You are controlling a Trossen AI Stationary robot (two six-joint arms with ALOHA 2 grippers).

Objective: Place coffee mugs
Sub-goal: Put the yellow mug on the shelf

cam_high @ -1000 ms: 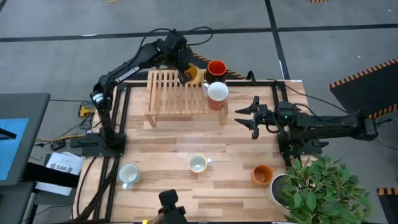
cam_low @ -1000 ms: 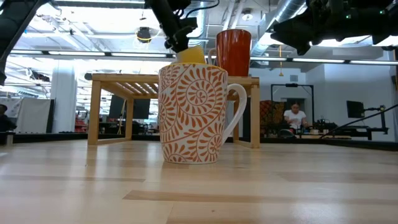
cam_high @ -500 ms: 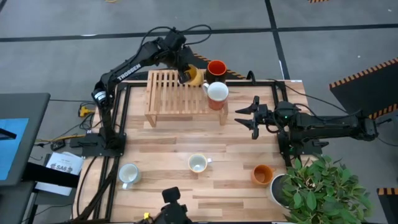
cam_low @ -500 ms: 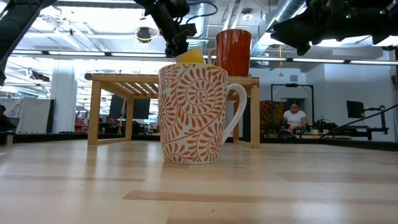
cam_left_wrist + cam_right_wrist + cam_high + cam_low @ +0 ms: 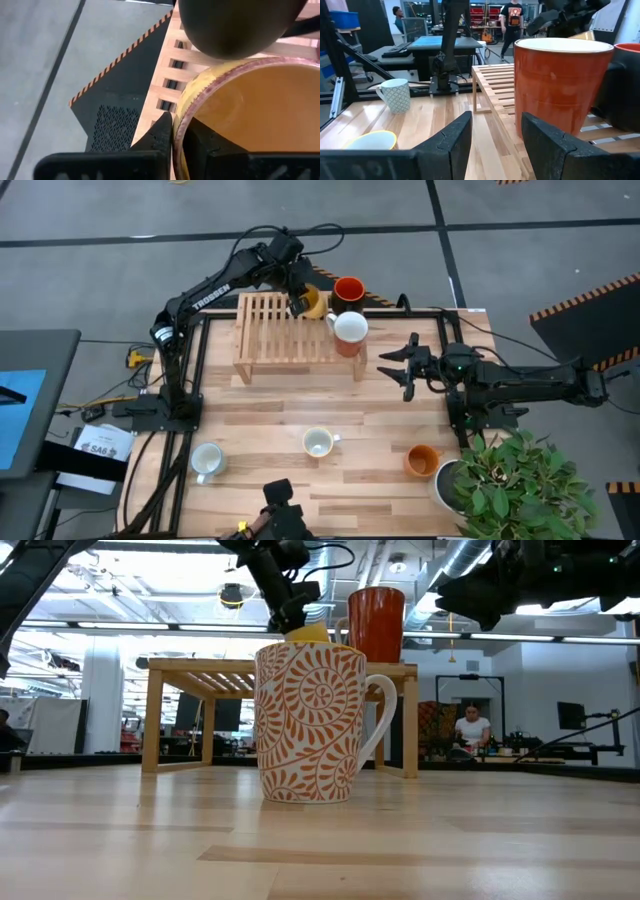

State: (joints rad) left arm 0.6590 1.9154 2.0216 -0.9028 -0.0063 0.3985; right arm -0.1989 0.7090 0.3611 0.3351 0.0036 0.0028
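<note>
My left gripper reaches over the far right corner of the wooden slatted rack and is shut on a yellow-orange mug, which shows above the patterned mug in the low view. A red mug stands on the rack right beside it. An orange mug with a white inside stands on the rack's right end. My right gripper hovers open to the right of the rack, its fingers pointing at the orange mug. Three more mugs stand on the table nearer the front. My left gripper pinches the yellow-orange mug's rim, one finger outside the wall and the other inside the mug. The fingers come from above, pointing down. The mug stays upright over the rack's slats; whether its base rests on them I cannot tell.
On the near part of the table stand a pale mug, an orange-patterned mug and an orange mug. A green potted plant fills the near right corner. Bare wood lies between the rack and these mugs.
My left gripper, still shut on the yellow-orange mug, has barely moved, and the mug is still beside the red mug. The right arm has kept still.
</note>
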